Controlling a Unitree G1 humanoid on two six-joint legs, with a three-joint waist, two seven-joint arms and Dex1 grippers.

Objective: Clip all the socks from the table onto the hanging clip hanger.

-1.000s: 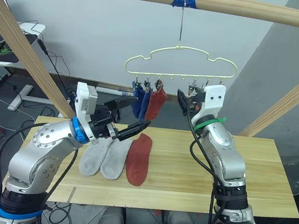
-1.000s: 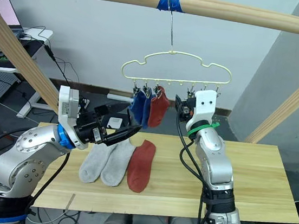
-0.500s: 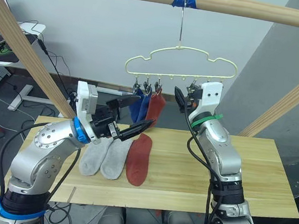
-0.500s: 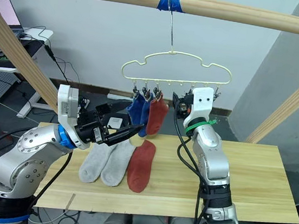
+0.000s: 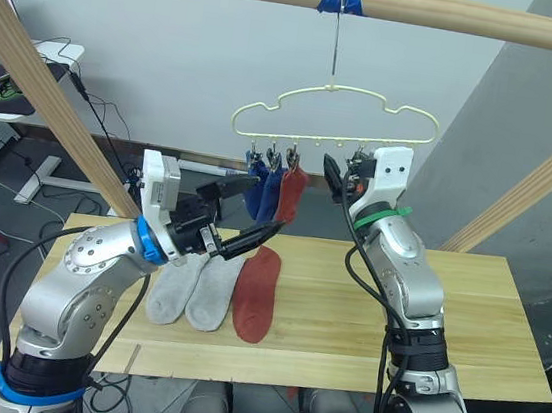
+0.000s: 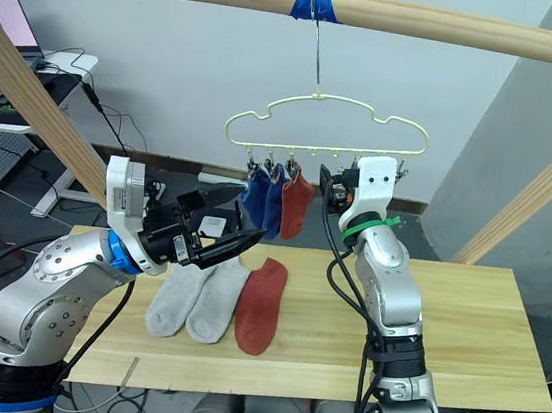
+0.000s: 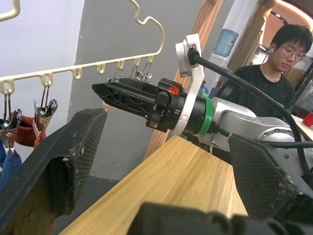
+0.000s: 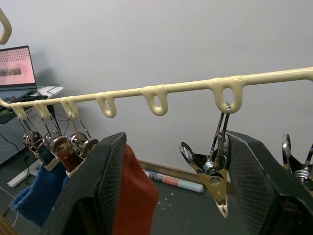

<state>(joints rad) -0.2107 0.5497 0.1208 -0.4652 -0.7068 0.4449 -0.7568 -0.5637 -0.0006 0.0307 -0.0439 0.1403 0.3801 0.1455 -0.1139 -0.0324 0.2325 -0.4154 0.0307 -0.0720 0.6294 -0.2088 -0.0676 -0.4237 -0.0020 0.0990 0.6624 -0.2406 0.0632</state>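
Three socks hung clipped, three lay waiting on the tabletop.

Two grey socks [image 5: 193, 289] and a rust red sock [image 5: 256, 292] lay side by side toward the tabletop's [image 5: 463, 320] left end, long axes running from near edge to far edge, toes nearest the robot. Two blue socks [image 5: 260, 191] and a second red sock [image 5: 292, 193] hung from the three leftmost clips of the clip hanger [image 5: 335, 118]; the clips to their right were bare. The left claw [image 5: 244, 220] hovered open and empty well above the lying socks, clearly the nearer arm. The right claw [image 5: 332, 178] stood raised at the hanger, open and gripping nothing, its fingers [image 8: 100, 183] flanking a free clip [image 8: 212, 169] beside the hung red sock. I judged the next pickup fell to the left arm, reaching down.
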